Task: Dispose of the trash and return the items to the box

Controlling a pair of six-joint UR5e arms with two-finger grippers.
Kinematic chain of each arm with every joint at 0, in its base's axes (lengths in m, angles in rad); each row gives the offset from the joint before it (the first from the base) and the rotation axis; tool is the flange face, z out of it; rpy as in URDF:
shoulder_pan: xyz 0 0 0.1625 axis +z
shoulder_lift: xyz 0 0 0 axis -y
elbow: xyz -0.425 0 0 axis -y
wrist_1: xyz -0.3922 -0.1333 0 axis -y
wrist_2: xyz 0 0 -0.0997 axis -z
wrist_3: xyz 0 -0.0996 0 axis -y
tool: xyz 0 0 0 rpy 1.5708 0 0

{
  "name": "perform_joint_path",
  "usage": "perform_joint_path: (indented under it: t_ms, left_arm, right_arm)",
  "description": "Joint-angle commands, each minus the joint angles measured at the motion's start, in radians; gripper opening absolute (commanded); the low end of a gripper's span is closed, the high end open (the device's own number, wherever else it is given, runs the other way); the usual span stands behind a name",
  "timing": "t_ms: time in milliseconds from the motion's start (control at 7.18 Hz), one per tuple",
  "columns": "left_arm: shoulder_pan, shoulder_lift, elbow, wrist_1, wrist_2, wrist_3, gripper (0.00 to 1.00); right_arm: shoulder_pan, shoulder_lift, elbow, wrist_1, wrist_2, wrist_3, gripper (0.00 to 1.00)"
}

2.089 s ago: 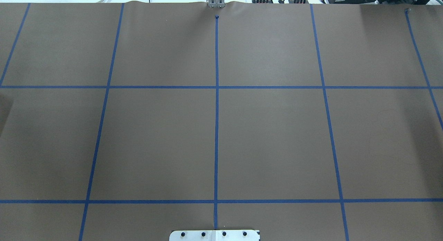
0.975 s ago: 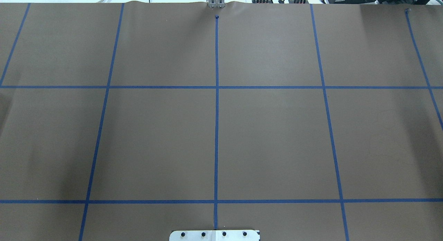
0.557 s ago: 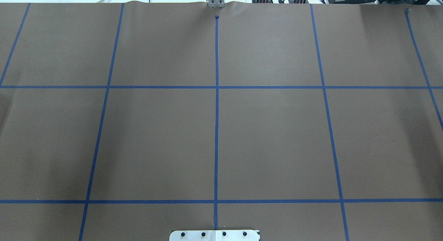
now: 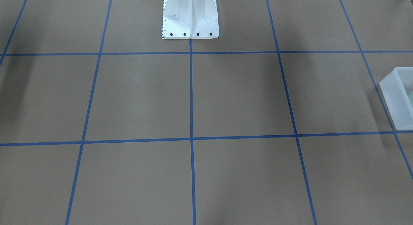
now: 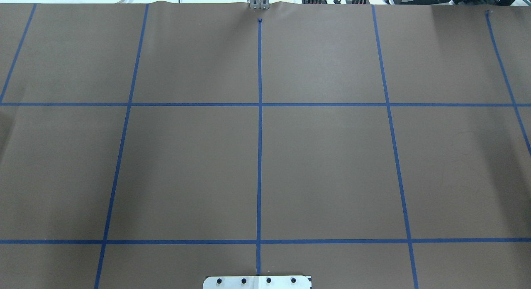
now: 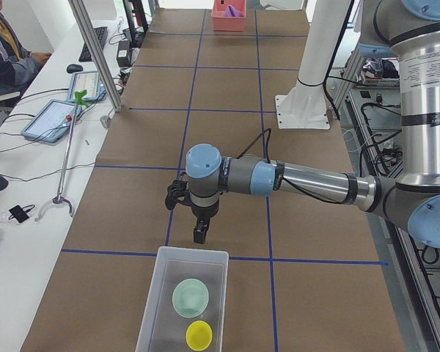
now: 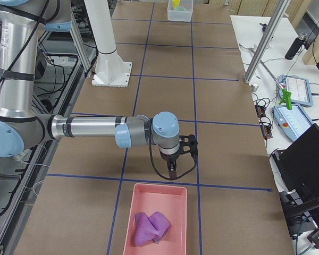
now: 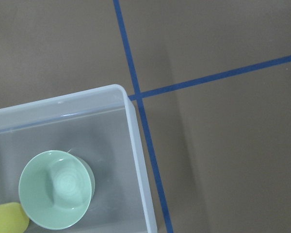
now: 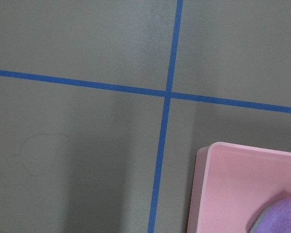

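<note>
The frosted white box (image 6: 158, 312) stands at the table's near end in the exterior left view. The mint-green bowl (image 6: 190, 298) lies in it beside a yellow bowl (image 6: 199, 335). My left gripper (image 6: 199, 236) points down just beyond the box's far wall; I cannot tell whether it is open or shut. The left wrist view shows the box's corner (image 8: 134, 141), the mint bowl (image 8: 56, 189) and the yellow bowl (image 8: 5, 221). My right gripper (image 7: 171, 171) hangs over the far edge of a pink bin (image 7: 178, 223); its state cannot be told.
The pink bin holds a crumpled purple thing (image 7: 150, 227), which also shows in the right wrist view (image 9: 281, 216). The white post stands at the table's middle edge. The box's wall (image 4: 395, 99) shows at the front-facing view's right edge. Brown paper with blue tape lines covers the table.
</note>
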Motion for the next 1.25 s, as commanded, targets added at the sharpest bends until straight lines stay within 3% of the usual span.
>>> perform_joint_path:
  t_ms: [0, 1114]
  left_arm:
    - [-0.038, 0.016, 0.023, 0.013, -0.081, 0.011, 0.98]
    - [-0.054, 0.02, 0.024, 0.007, -0.073, -0.005, 0.98]
  right_arm:
    - [-0.001, -0.003, 0.0, 0.0, 0.0, 0.0, 1.0]
    - [-0.03, -0.009, 0.002, -0.009, 0.0, -0.011, 1.0]
